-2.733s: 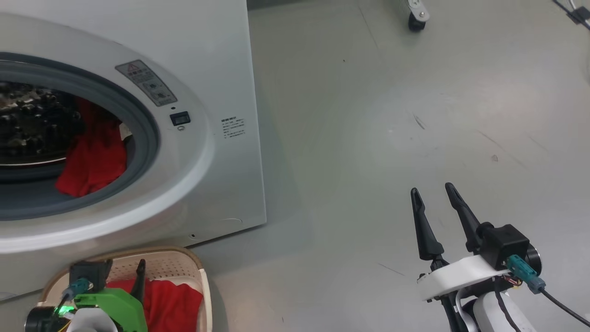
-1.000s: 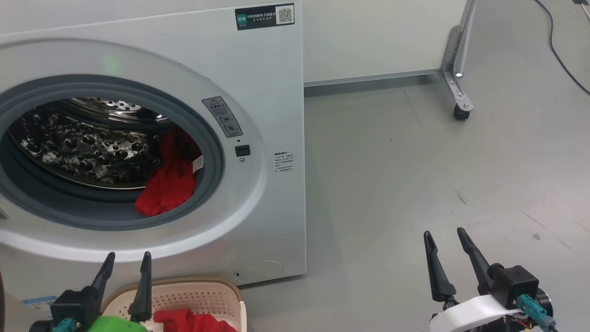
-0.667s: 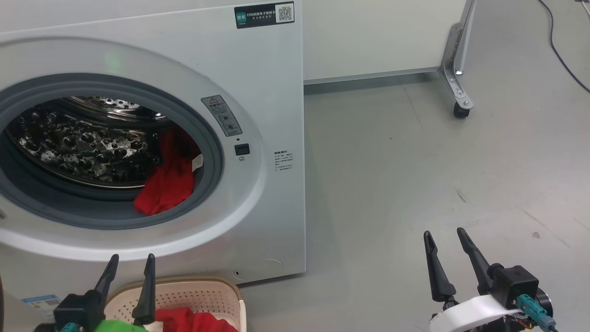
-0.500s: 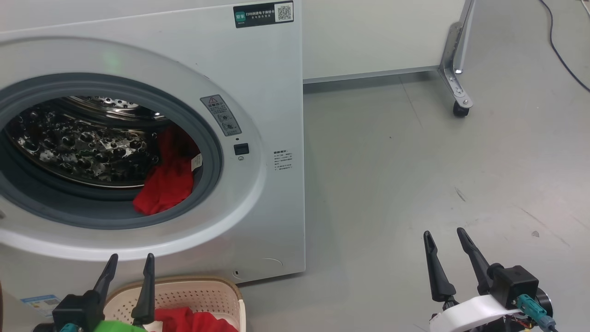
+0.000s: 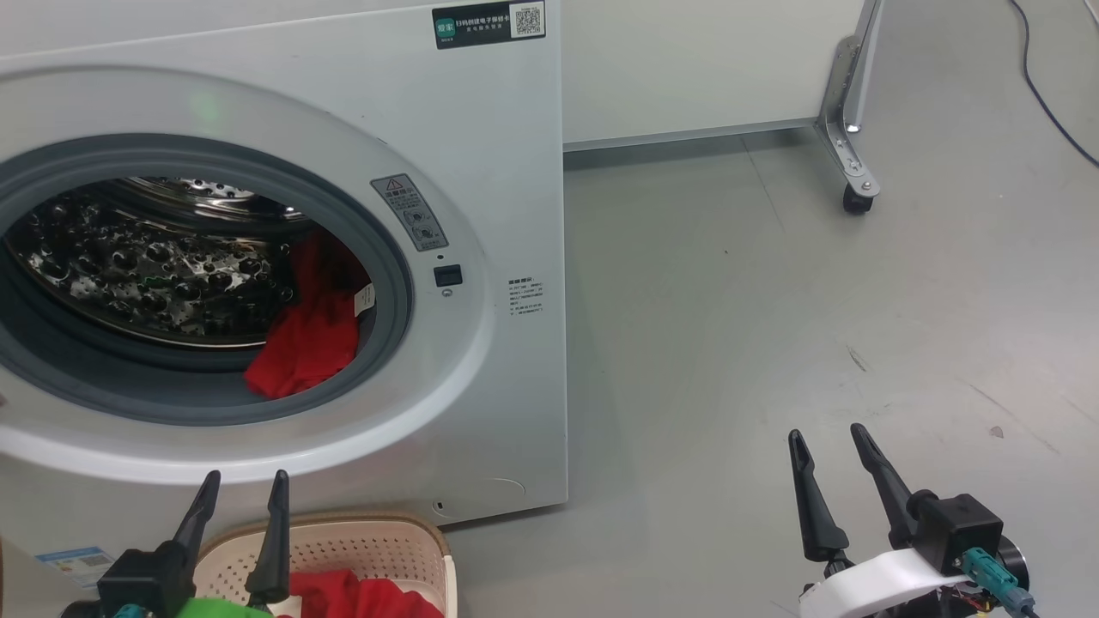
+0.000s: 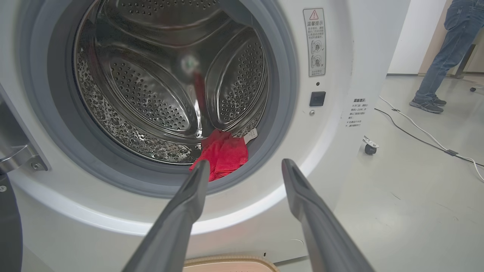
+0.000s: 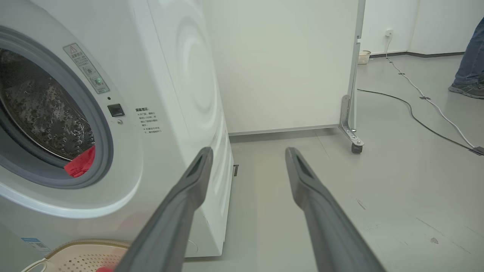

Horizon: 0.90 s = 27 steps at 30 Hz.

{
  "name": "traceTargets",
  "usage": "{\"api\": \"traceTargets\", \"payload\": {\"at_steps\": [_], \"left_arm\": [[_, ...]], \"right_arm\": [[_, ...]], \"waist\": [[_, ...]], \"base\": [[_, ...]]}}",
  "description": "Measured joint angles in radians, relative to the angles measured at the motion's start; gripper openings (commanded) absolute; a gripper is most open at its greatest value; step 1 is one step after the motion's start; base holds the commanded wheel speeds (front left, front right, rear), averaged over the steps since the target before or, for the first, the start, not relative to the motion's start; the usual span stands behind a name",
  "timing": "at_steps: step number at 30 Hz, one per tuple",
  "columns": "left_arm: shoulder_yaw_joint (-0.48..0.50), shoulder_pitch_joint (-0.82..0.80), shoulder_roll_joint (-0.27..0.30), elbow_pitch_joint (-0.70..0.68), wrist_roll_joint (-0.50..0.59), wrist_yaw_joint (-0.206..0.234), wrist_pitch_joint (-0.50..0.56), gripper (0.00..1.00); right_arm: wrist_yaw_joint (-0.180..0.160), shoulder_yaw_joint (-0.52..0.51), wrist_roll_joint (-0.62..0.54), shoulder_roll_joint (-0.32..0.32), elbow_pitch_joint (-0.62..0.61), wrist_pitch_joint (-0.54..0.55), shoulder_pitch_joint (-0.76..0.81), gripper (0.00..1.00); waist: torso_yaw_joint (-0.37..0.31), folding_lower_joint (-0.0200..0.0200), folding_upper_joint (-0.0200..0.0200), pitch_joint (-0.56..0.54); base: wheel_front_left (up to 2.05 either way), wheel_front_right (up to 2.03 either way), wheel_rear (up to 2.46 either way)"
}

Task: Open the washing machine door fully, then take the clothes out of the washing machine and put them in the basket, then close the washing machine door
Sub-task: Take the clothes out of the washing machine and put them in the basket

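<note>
The washing machine (image 5: 481, 172) stands at the left with its round opening uncovered. The washing machine door is swung away to the left; its hinge (image 6: 19, 158) and a strip of black rim (image 6: 7, 226) show. Red clothes (image 5: 305, 348) lie at the drum's lower right edge (image 6: 223, 153), with a white label. The basket (image 5: 386, 536) sits on the floor below the opening and holds another red garment (image 5: 361, 596). My left gripper (image 5: 245, 476) is open and empty above the basket, pointing at the opening (image 6: 245, 162). My right gripper (image 5: 826, 432) is open and empty over bare floor (image 7: 248, 150).
A white panel on a castor foot (image 5: 846, 202) stands behind the machine's right side. A cable (image 5: 1047, 94) runs over the grey floor at the far right. A person's legs (image 6: 442, 56) stand further back. A blue sticker (image 5: 73, 562) marks the machine's base.
Since the earliest frame the head camera has tilted up. My left gripper has lifted from over the basket to point at the drum opening. Over the last second hardly anything moves.
</note>
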Motion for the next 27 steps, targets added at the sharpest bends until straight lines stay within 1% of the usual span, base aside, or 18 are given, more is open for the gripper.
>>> {"api": "traceTargets", "payload": {"at_steps": [21,24,27], "left_arm": [[0.011,0.011,-0.003,-0.017,0.017,0.000,0.000,1.00],[0.027,0.018,-0.003,-0.032,0.017,0.000,0.000,1.00],[0.032,0.022,-0.001,-0.042,0.017,0.000,0.000,1.00]], "right_arm": [[0.002,-0.001,-0.001,0.002,0.000,0.000,0.000,1.00],[0.010,0.009,-0.008,0.002,0.000,0.000,0.000,1.00],[0.010,0.018,-0.014,0.002,-0.002,0.000,0.000,1.00]], "waist": [[-0.005,0.0000,0.0000,0.007],[-0.010,0.0000,0.0000,0.013],[-0.018,0.0000,0.0000,0.024]], "base": [[0.00,0.00,0.00],[0.00,0.00,0.00],[0.00,0.00,0.00]]}}
